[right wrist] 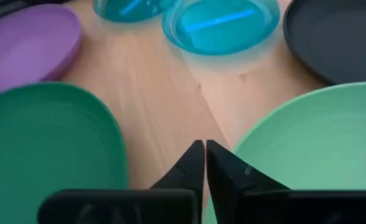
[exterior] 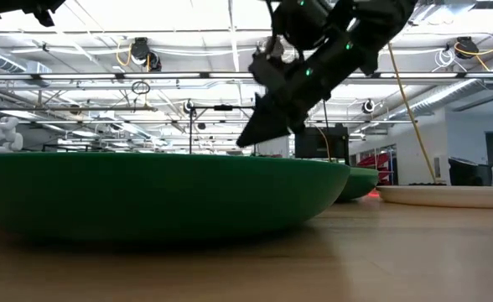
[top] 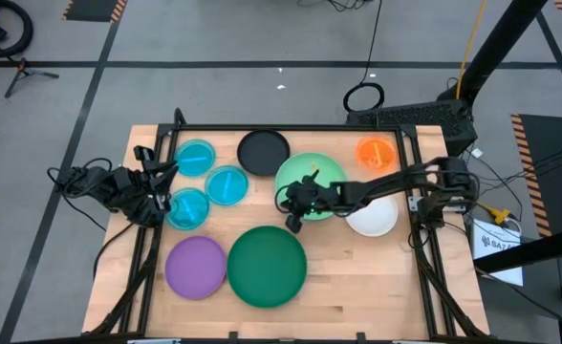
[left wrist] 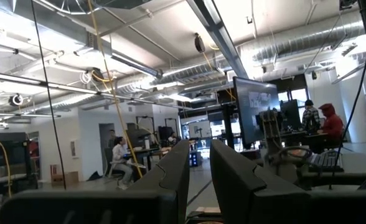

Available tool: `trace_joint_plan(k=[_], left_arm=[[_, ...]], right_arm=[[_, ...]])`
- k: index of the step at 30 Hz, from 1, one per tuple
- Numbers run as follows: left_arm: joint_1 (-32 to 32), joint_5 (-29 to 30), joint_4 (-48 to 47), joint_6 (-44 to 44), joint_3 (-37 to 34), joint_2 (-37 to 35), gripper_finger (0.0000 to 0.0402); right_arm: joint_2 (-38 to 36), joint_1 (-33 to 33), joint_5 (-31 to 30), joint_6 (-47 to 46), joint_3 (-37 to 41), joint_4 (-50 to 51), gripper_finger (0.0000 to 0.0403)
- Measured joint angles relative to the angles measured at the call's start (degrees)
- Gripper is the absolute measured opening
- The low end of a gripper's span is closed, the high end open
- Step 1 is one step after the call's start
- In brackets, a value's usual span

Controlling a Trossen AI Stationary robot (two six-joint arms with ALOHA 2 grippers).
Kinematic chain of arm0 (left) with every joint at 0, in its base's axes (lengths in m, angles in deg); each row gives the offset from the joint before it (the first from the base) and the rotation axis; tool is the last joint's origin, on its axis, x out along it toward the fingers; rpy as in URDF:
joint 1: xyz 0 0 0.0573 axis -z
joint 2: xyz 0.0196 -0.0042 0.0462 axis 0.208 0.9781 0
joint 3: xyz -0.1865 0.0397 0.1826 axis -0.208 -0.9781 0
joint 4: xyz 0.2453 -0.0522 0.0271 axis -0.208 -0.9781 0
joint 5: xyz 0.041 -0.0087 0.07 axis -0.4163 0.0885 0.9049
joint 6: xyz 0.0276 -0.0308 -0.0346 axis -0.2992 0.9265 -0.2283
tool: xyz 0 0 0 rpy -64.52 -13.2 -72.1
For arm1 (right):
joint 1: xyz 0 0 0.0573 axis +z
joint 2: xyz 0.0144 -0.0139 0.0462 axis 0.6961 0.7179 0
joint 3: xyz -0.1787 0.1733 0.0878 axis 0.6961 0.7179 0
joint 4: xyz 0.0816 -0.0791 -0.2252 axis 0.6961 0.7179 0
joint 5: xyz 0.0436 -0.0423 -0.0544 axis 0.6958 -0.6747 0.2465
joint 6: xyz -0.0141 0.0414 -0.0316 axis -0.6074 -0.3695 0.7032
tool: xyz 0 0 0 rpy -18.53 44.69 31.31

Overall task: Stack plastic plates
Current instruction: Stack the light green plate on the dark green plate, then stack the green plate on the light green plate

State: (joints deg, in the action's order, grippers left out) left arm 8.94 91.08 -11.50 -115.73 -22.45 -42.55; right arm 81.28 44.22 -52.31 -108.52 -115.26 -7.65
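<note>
Plastic plates lie flat and apart on the wooden table: dark green, purple, light green, black, white, orange and three translucent blue ones. My right gripper is shut and slants down over the bare wood between the dark green plate and the light green plate. In the low view it hangs above the dark green plate's rim. My left gripper waits at the table's left side, pointing up into the room, a narrow gap between its fingers and nothing in it.
A black metal frame runs along the table's far, left and right sides. Bare wood lies to the right of the dark green plate. People sit and stand at desks in the room beyond the table.
</note>
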Motion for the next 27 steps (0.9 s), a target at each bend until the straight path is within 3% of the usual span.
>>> trace_joint_plan(k=[11,27], left_arm=[[0.01,0.0,0.0,-0.04,0.0,0.01,0.0072],[0.0,0.02,-0.04,-0.13,0.0,0.02,0.0072]], right_arm=[[3.26,-0.36,-0.13,0.02,0.02,0.2,0.0002],[-3.27,0.5,2.23,-5.31,-1.95,2.71,0.0001]])
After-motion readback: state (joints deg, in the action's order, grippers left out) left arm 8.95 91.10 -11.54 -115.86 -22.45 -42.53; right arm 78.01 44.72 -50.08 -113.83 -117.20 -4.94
